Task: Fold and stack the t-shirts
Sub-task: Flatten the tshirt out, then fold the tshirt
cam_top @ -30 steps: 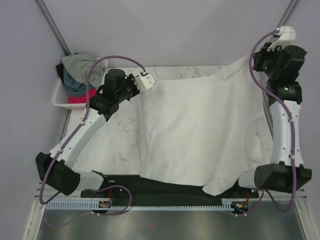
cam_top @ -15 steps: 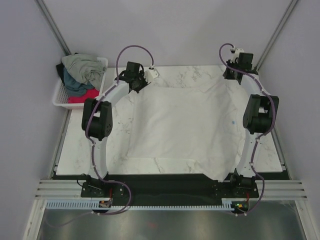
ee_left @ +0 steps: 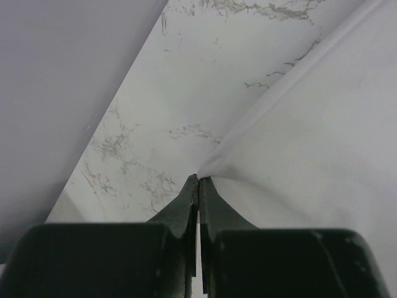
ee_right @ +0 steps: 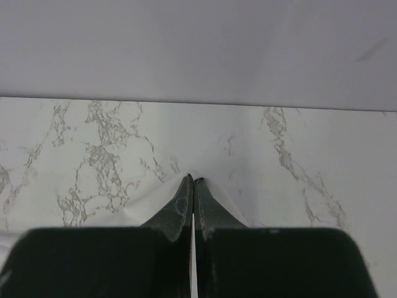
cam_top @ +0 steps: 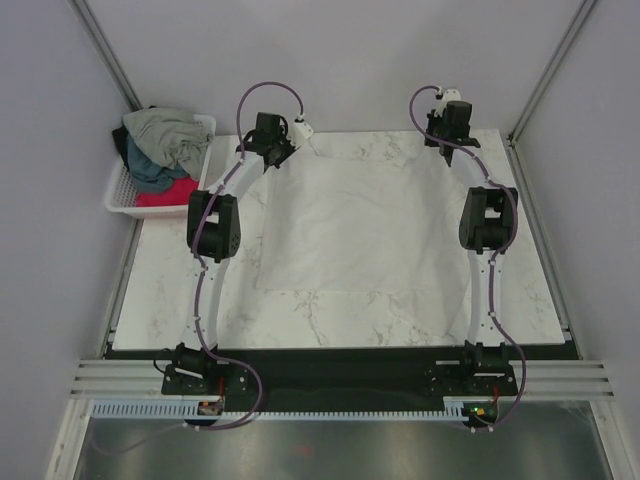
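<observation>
Clamped fully shut with the left hand on one far corner of the white t-shirt, and just as tight with the right hand on the other far corner, a small peak of cloth showing at the tips of each. Held so, by the look of it, to draw the top edge taut and lay the shirt flat for folding. Spread open over the middle and far part of the counter, near hem loose toward the arm bases; no fold made yet, seemingly. On the counter's far left corner, jutting over its left edge: a white lattice basket heaped with the grey-green t-shirt, dark teal t-shirt and red-pink t-shirt, waiting. In the way, only the arms, stretched along either side edge of the shirt, and the back wall close behind both hands, leaving little room to pull farther.
</observation>
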Available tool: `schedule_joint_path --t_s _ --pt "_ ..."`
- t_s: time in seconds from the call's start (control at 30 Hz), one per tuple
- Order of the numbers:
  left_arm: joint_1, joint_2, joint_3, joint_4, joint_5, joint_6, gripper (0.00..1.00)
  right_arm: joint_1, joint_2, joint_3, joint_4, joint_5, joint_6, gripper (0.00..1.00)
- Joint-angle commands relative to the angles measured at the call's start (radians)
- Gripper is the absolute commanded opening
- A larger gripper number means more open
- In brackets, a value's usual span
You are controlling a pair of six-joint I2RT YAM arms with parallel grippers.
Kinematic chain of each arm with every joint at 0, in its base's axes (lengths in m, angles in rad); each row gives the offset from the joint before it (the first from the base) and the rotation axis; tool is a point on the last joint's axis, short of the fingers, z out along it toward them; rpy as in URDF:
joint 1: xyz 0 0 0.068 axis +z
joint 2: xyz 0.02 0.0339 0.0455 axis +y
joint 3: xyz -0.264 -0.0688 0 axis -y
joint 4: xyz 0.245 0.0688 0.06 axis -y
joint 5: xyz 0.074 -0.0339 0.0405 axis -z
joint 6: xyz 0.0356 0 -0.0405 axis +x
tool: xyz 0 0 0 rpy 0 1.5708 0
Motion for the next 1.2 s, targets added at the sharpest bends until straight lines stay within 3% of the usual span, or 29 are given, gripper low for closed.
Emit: schedule_joint_path --t_s 0.0,0.2,0.57,0.67,0.87,1.17 --pt "0.022 0.007 0.053 0.048 -0.029 -0.051 0.02 0.014 0.036 0.091 0.104 0.046 0.022 0.0" --pt "0.039 -0.019 0.019 0.046 -0.08 -0.081 0.02 0.046 0.081 0.179 0.184 0.087 0.007 0.0" --pt "0.048 -0.041 -0.001 0.068 -0.069 -0.114 0.02 0.048 0.032 0.143 0.181 0.083 0.007 0.0" --pt "0.048 -0.082 -0.021 0.066 -0.066 -0.128 0.02 0.046 -0.03 0.087 0.152 0.06 0.001 0.0" --pt "0.047 -0.257 -0.217 0.066 0.024 -0.098 0.02 0.037 -0.183 -0.094 0.111 0.023 -0.025 0.0" --pt "0.047 -0.415 -0.395 0.059 0.057 -0.108 0.02 0.035 -0.389 -0.321 0.075 -0.023 -0.024 0.0"
